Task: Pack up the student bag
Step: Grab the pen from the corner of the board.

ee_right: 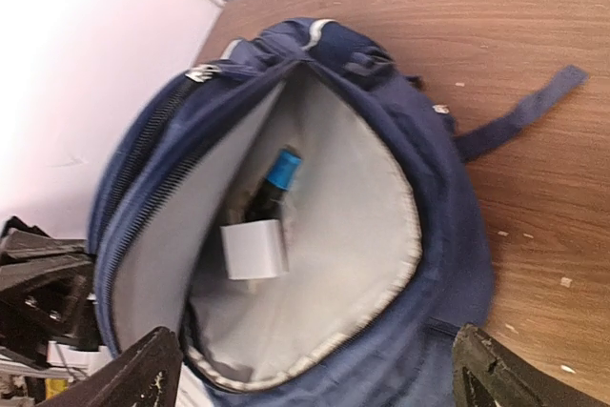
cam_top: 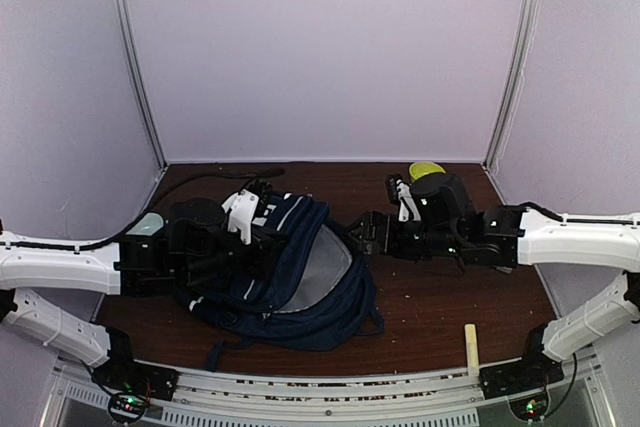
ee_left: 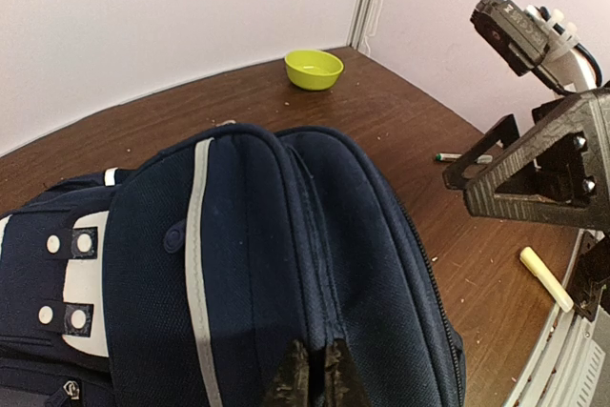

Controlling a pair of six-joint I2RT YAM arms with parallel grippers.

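The left fingers (ee_left: 310, 378) are clenched on a fold of navy fabric of the student bag (ee_left: 248, 235). The right fingers (cam_top: 364, 232) are spread wide, released, holding nothing, facing its gaping main pocket. The bag lies centre-left on the counter (cam_top: 440, 297), a white box (ee_right: 254, 250) inside.

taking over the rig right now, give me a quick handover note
Grippers: left gripper shut on the bag, pinching its top edge. right gripper open, empty, facing the bag's mouth.
Things: bag lies unzipped on the table.
Done: white box and blue-capped item are inside.
Left: bowl, pen and pale stick lie outside; which of them go in is unclear. Bag not zipped.
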